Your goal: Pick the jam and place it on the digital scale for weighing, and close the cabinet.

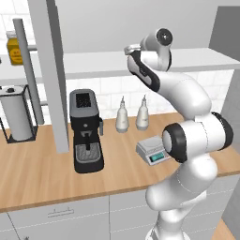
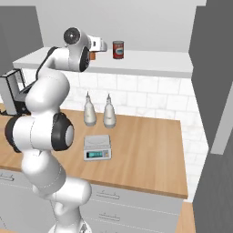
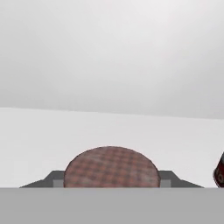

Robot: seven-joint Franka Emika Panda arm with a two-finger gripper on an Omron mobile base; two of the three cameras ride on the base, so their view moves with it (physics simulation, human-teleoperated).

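The jam (image 3: 110, 164) stands on the cabinet's shelf (image 2: 150, 61); the hand view looks down on its brown chequered lid. My gripper (image 3: 111, 181) is shut on the jam, one dark finger (image 3: 53, 178) against each side of the jar. From the right base view a bit of the orange-brown jam (image 2: 92, 56) peeks out below my hand. The cabinet door (image 1: 51, 70) hangs open over the counter. The digital scale (image 1: 152, 151) sits on the wooden counter below, its platform bare, and its teal display shows on the digital scale (image 2: 97, 147).
A red labelled can (image 2: 118, 49) stands on the shelf right of the jam. A yellow jar (image 1: 15, 49) is far left. On the counter are a black coffee machine (image 1: 86, 131), a paper towel roll (image 1: 16, 117) and two white bottles (image 1: 122, 116).
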